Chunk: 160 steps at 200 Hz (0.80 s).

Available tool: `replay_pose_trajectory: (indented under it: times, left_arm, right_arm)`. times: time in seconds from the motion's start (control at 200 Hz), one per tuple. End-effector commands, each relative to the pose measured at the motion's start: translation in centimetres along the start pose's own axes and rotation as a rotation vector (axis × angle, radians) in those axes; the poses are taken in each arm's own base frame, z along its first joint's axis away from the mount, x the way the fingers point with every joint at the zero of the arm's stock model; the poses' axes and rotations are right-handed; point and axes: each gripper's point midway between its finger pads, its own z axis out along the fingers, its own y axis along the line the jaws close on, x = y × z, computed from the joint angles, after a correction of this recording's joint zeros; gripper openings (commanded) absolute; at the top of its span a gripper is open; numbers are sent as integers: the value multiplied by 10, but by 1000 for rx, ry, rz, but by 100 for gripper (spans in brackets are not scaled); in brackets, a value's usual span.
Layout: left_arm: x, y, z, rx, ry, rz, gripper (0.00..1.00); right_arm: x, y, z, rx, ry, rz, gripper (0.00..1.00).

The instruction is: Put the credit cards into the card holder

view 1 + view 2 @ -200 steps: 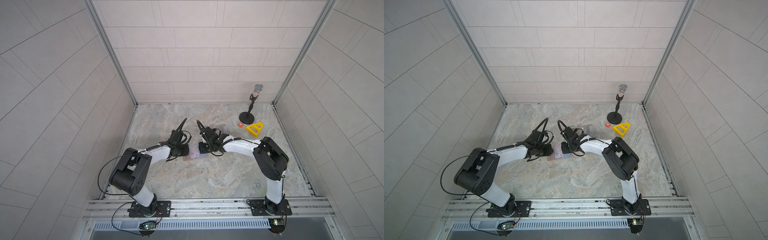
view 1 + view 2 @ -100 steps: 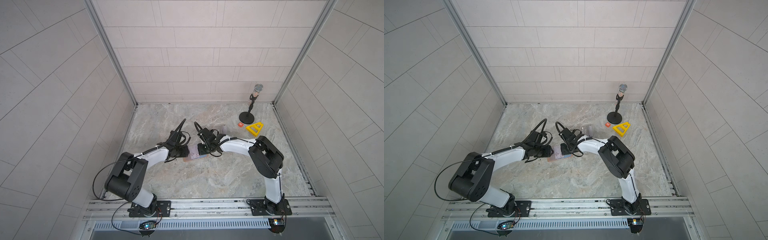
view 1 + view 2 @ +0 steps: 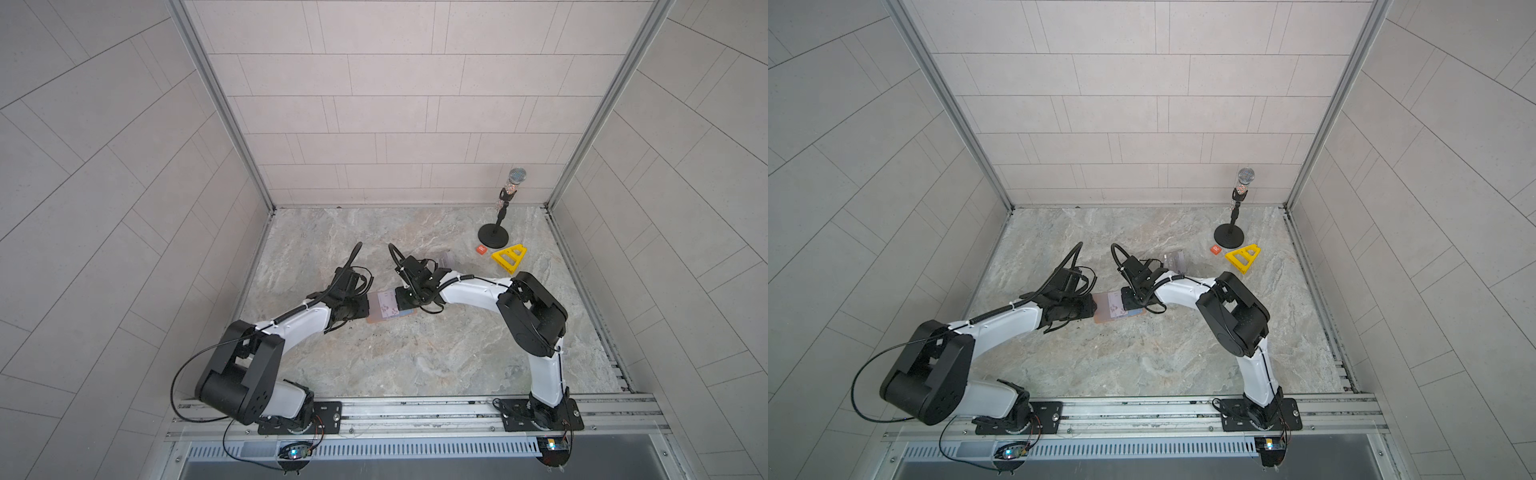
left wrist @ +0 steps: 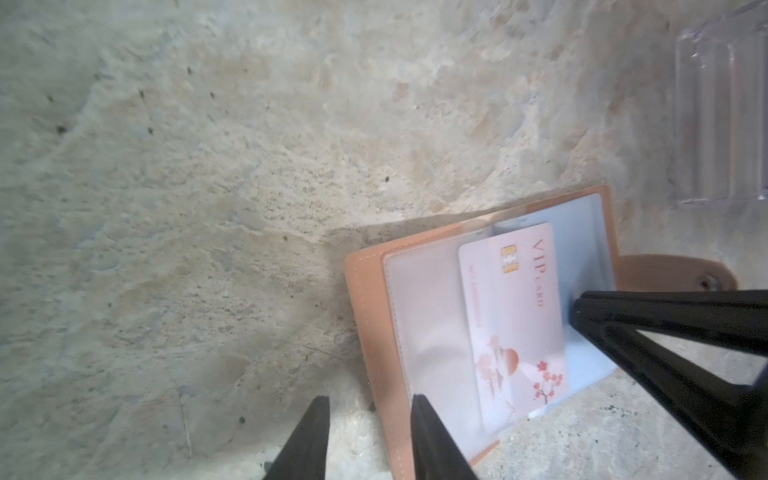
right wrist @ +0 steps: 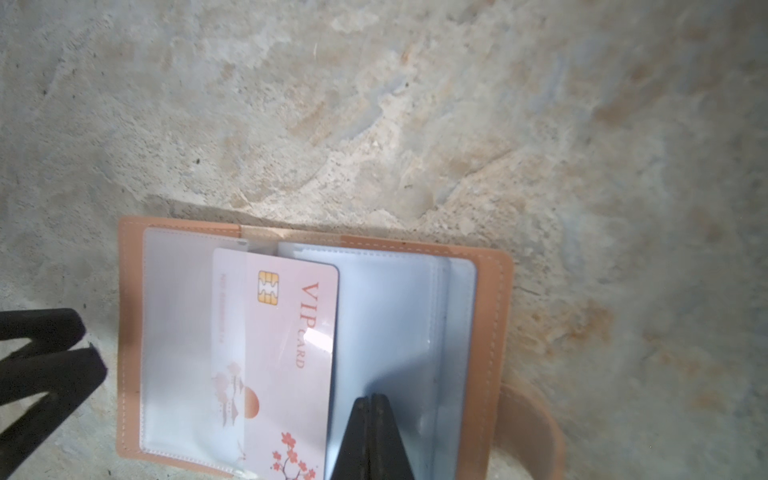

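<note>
The card holder (image 5: 492, 332) is lying open on the table (image 5: 374, 104), between both grippers. A pink card (image 5: 291, 332) is sitting half inside a clear sleeve. The right gripper (image 5: 372, 399) is resting its tips on the opposite page, jaws fully together. The left gripper (image 4: 369, 401) is poised at the holder's outer edge, jaws partly apart, gripping nothing.
</note>
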Motion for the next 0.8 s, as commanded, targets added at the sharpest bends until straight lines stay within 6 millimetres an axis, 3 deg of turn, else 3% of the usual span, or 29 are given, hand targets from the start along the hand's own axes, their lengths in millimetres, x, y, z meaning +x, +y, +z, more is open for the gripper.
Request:
replay_pose_trajectory:
  times: [0.0,0.135,0.405,0.616,0.796]
  left_arm:
    - [1,0,6,19,6,-32,37]
    - [4,-5,13,75,18,-51,36]
    - [10,6,21,55,21,-92,21]
    - [10,3,22,76,23,-88,11]
    - [10,-1,23,96,25,-82,10]
  right_arm:
    - [21,-15,12,60,54,0,2]
    - [22,-13,13,56,59,0,2]
    - [26,-13,15,56,66,-2,2]
    - [27,-8,17,38,74,-6,2]
    - [27,-2,20,30,83,-16,2]
